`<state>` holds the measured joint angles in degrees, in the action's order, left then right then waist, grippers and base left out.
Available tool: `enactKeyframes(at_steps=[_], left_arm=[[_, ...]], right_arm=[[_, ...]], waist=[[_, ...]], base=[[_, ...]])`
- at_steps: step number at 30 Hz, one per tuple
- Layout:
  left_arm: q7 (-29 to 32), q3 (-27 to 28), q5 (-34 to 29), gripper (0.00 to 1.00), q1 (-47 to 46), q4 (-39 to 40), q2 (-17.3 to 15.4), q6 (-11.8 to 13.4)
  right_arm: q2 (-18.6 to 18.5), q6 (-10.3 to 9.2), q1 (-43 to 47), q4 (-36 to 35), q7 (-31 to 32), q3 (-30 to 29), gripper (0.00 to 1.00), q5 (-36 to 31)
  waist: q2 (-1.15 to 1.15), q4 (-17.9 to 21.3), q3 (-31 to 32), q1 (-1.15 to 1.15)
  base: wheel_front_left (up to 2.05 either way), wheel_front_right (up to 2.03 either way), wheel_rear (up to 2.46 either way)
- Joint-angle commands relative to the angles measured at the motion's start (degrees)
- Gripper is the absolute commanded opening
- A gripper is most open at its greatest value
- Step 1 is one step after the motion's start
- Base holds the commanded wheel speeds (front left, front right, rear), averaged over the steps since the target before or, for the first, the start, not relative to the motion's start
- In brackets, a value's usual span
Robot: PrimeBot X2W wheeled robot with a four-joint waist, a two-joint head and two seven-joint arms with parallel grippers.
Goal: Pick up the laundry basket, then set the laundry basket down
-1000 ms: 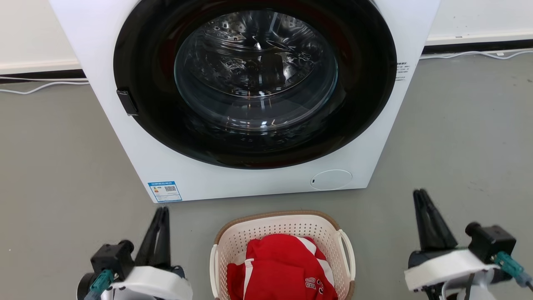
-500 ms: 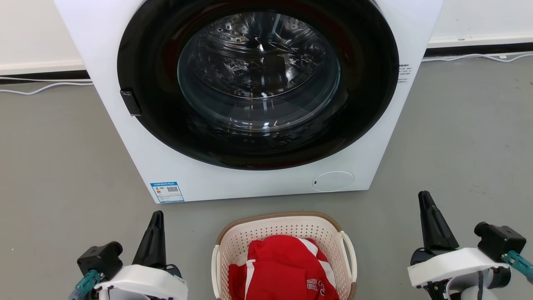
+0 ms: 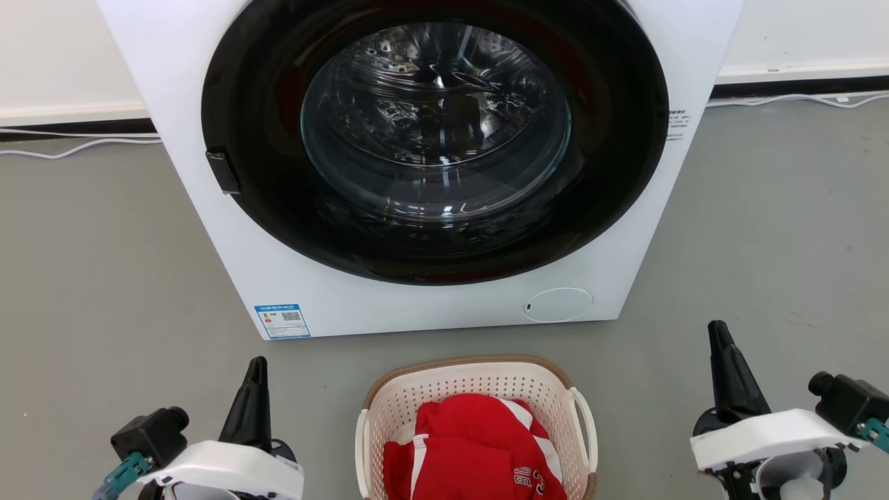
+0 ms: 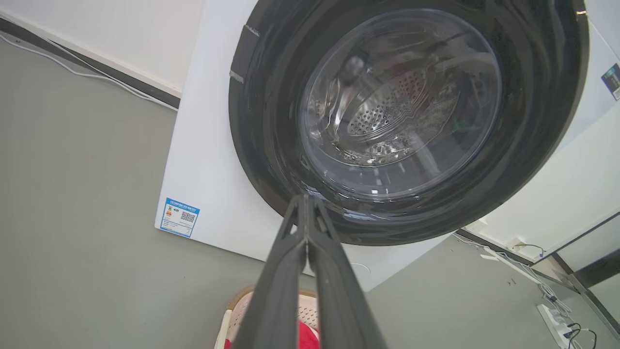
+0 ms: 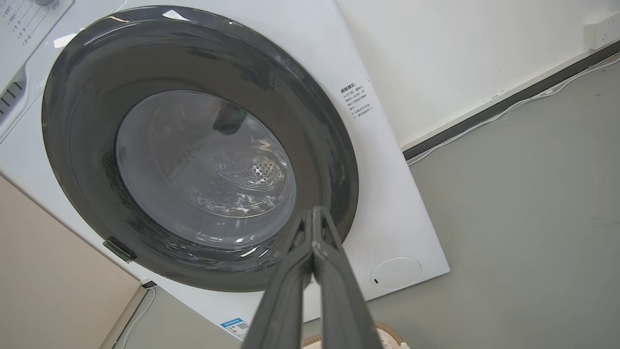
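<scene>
The laundry basket (image 3: 479,385), cream-white and perforated with a brown rim and white loop handles, stands on the grey floor at the bottom centre of the head view, just in front of the washing machine. A red and white garment (image 3: 472,451) lies inside it. My left gripper (image 3: 258,362) hangs to the basket's left, shut and empty, apart from the handle. My right gripper (image 3: 716,326) is farther off on the basket's right, also shut on nothing. The left wrist view shows my closed left gripper (image 4: 305,198) above a corner of the basket (image 4: 227,320). The right wrist view shows my right gripper (image 5: 316,211) pressed together.
A white front-loading washing machine (image 3: 292,292) with a closed dark round door (image 3: 437,139) stands directly behind the basket. White cables (image 3: 69,147) run along the wall's base on both sides. A power strip (image 4: 552,315) lies on the floor past the machine. Open grey floor lies left and right.
Both grippers' fingers have closed from a narrow gap to fully together. The whole head picture has shifted slightly, so the camera moved. The basket has stayed in place.
</scene>
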<state>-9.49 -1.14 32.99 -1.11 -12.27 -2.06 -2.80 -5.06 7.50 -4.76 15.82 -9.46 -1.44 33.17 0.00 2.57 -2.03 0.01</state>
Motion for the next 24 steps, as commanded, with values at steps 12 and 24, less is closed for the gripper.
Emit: enactKeyframes(at_steps=[12, 24], left_arm=[[2.15, 1.66, 8.29, 0.0, -2.63, 0.93, -0.42, -1.15], [4.18, 2.54, 15.73, 0.0, -2.99, 0.53, -0.48, -1.67]], right_arm=[[-0.07, 0.0, -1.55, -1.48, 2.27, -0.6, 0.0, 8.22], [0.26, 0.0, -1.54, -1.53, 4.28, -1.27, 0.0, 15.64]], waist=[[0.0, -0.33, 0.23, -0.01], [0.0, -0.66, 0.47, -0.01]], base=[[0.0, 0.0, 0.0], [0.0, 0.0, 0.0]])
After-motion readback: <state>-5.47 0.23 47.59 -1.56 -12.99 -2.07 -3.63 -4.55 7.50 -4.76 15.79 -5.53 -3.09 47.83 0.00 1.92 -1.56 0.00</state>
